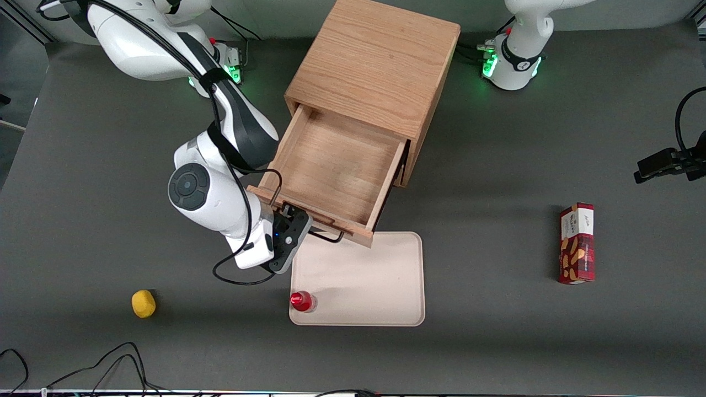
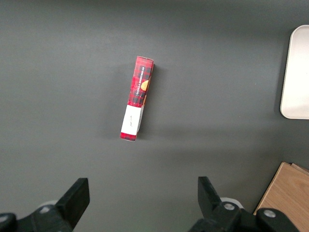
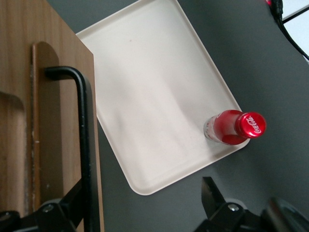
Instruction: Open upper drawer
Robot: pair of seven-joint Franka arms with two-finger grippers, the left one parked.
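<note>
Reaching down in front of the cabinet (image 1: 375, 71), the right arm holds its pincer (image 1: 295, 223) at the black wire handle (image 3: 84, 140) — fingers spread, one either side of the bar. The upper drawer (image 1: 331, 165) — light oak, bare inside — stands pulled well out over the cream tray's (image 1: 375, 286) edge on the desk (image 1: 496, 220).

The upper drawer (image 1: 337, 168) stands pulled out, the end effector (image 1: 298, 223) at its black handle (image 1: 322, 236).
</note>
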